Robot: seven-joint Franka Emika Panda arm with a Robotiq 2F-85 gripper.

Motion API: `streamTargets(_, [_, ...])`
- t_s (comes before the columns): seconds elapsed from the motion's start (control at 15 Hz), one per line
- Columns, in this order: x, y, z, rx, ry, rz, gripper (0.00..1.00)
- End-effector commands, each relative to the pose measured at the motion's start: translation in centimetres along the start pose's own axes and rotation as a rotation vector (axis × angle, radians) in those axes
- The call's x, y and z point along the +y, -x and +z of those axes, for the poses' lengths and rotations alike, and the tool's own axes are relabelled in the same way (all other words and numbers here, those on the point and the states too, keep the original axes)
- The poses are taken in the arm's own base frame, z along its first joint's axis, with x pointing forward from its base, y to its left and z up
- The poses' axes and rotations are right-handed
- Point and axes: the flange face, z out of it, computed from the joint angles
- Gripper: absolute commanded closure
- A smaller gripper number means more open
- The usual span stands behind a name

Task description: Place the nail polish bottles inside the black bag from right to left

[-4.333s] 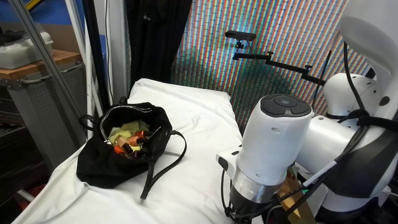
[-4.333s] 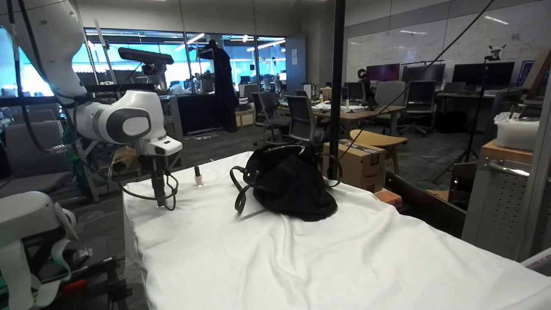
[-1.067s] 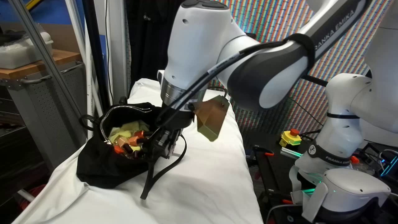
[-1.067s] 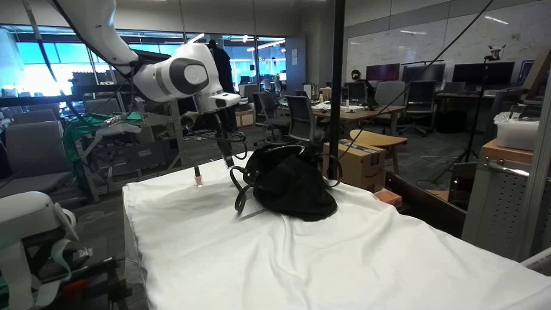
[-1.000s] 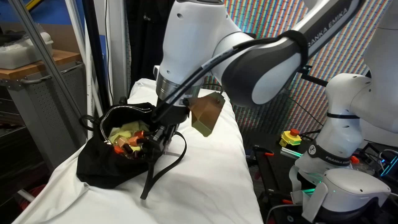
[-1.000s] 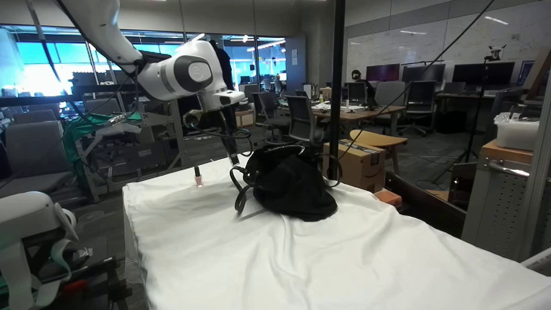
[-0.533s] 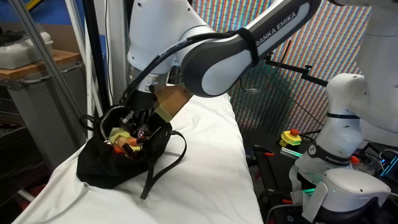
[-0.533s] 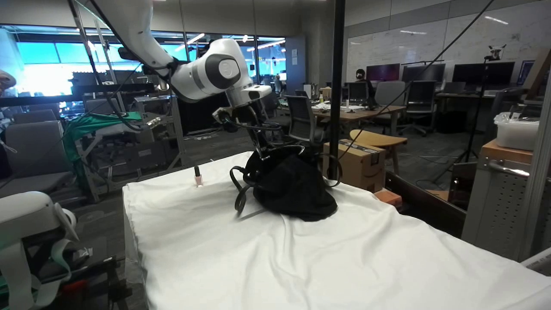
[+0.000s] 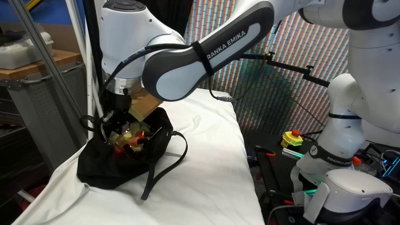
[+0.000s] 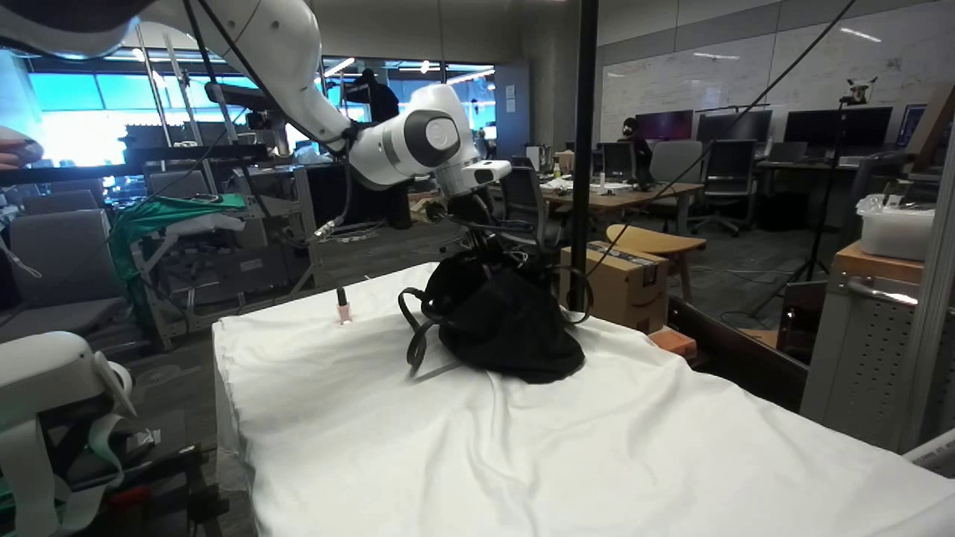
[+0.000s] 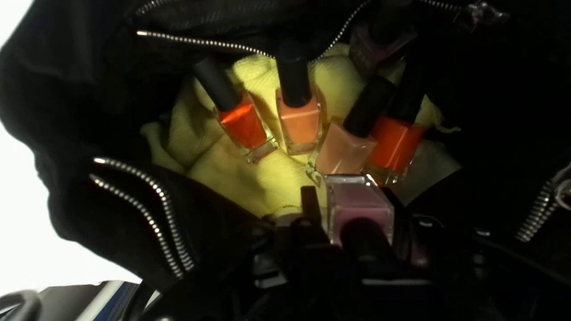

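1. Nail polish bottles (image 11: 299,120) are my cargo, in an office-like room (image 10: 552,89); an exterior view gives me whiteboard (image 10: 753,71) and monitors (image 10: 664,125) upper right, bright windows (image 10: 63,97) upper left.
2. White cloth (image 10: 358,447) is my work surface, rucked toward the lower centre.
3. Black bag (image 10: 515,335) slouches mid-frame on it, unzipped; I expect soft walls that sag if nudged.
4. My claw (image 11: 352,198) is opening around the mauve bottle (image 11: 360,207), lower centre of the wrist view, at the bag's opening; at least five others lie inside, by the yellow-green lining (image 11: 267,178).
5. Pale pink bottle (image 10: 344,313) stands upright on the cloth, left of centre, not yet bagged. I judge these light, stiff, slick and breakable; I'd pinch the cap (image 10: 342,295) from above.
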Motion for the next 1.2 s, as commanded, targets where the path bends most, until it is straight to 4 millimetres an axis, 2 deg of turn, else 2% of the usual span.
streamTargets(0.0, [-0.2, -2.8, 0.5, -0.011, -0.002, -0.009, 0.23])
streamTargets(0.13, [-0.2, -3.3, 0.6, -0.017, -0.005, -0.012, 0.08])
streamTargets(0.27, [-0.2, -3.6, 0.8, -0.027, -0.008, -0.022, 0.0])
streamTargets(0.47, [-0.3, -3.2, 0.5, -0.042, -0.014, -0.033, 0.0])
streamTargets(0.73, [-0.8, -1.6, -0.9, -0.044, -0.015, -0.02, 0.0])
streamTargets(0.93, [-1.5, 0.6, -2.2, -0.055, -0.03, -0.018, 0.0])
streamTargets(1.13, [-3.4, 4.0, -3.6, -0.077, -0.046, -0.026, 0.0])
